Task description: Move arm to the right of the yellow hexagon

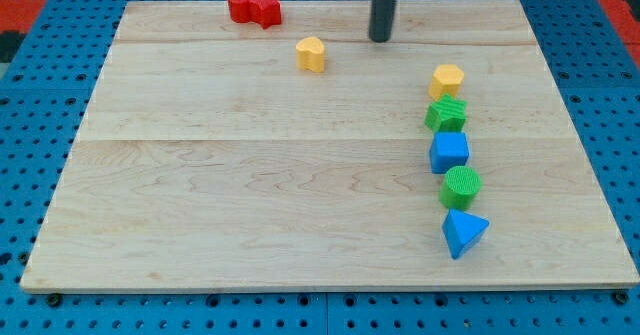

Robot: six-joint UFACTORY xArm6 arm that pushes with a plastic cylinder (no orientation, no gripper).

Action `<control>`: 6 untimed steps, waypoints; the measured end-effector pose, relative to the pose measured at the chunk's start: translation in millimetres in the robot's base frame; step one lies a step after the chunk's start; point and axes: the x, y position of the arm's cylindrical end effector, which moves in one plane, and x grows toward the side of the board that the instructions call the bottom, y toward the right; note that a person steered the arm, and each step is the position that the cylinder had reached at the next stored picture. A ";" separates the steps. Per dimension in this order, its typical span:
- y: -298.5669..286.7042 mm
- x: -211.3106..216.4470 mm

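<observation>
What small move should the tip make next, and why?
Probably slide my tip toward the view's right and bottom, stopping just right of the yellow hexagon. It now sits up-left of that block, and the green block crowds the hexagon's lower side.

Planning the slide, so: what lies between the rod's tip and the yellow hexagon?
Nothing: in the camera view only bare wood separates my tip from the yellow hexagon.

blue pegboard [40, 65] under wooden board [250, 175]
</observation>
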 end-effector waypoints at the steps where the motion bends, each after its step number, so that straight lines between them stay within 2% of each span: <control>1: 47.7 0.8; 2: 157.1 -3.5; 3: 194.4 49.9; 4: 156.5 96.0; 5: 126.1 93.4; 6: 120.0 69.1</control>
